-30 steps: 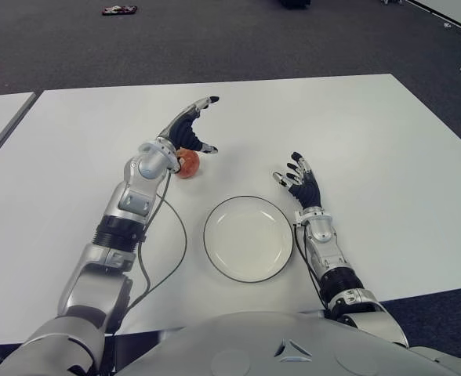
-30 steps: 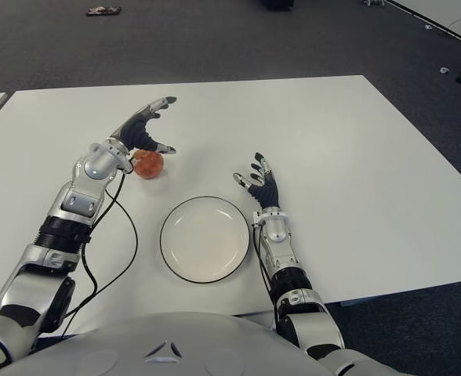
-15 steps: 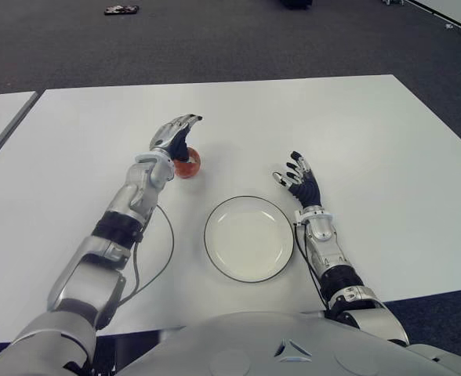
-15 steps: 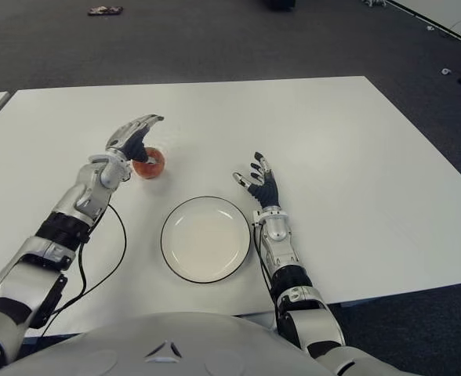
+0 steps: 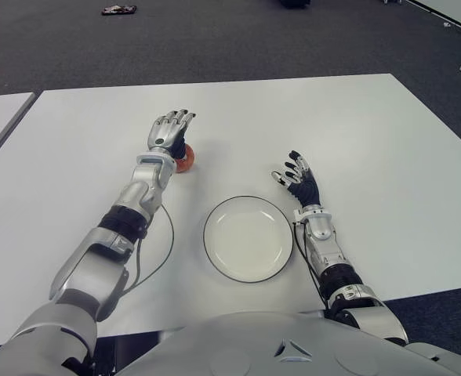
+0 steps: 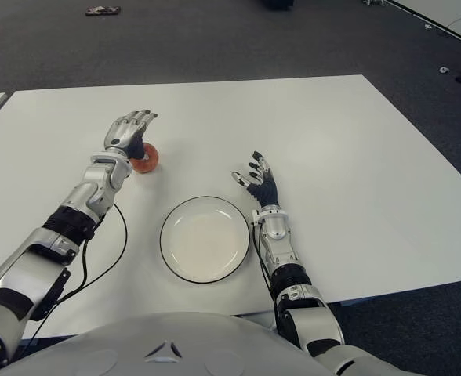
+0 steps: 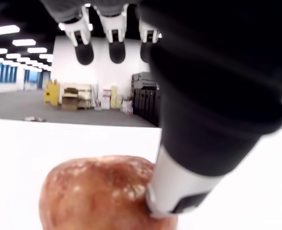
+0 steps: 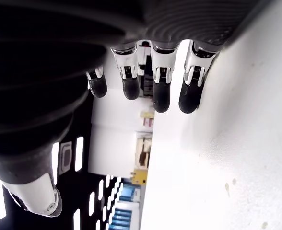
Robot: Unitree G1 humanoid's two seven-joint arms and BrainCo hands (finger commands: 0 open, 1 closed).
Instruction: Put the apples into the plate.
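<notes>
**Left robot hand poised over the apple, plate empty**

A single reddish apple [image 5: 185, 160] sits on the white worktop [image 5: 356, 133], up and to the left of the plate [image 5: 248, 238] and apart from it. The plate is round and white with a thin dark rim, placed near the robot's body at the middle of the worktop, and nothing lies in it.

The left robot hand [image 5: 169, 131] is stretched out directly over the apple, palm down, covering only the left part of the fruit in the eye views so that most of it shows past the hand. In the left wrist view the apple [image 7: 100, 191] fills the lower part of the picture, speckled with pale spots, and the thumb [image 7: 179, 191] touches its side. The other fingers [image 7: 83, 43] are extended straight out above and beyond the fruit, not wrapped around it, so the hand is spread and grips nothing. A black cable [image 5: 158, 254] loops on the worktop beside the left forearm.

The right robot hand [image 5: 297, 178] shows just to the right of the plate, at about the level of its far rim, fingers spread and pointing up and away. In its own wrist view the fingers [image 8: 155, 81] are loosely extended beside bare worktop, and it holds nothing.

Beyond the worktop is dark grey carpet [image 5: 215, 39], with a small dark object [image 5: 119, 10] lying on it at the far left.
</notes>
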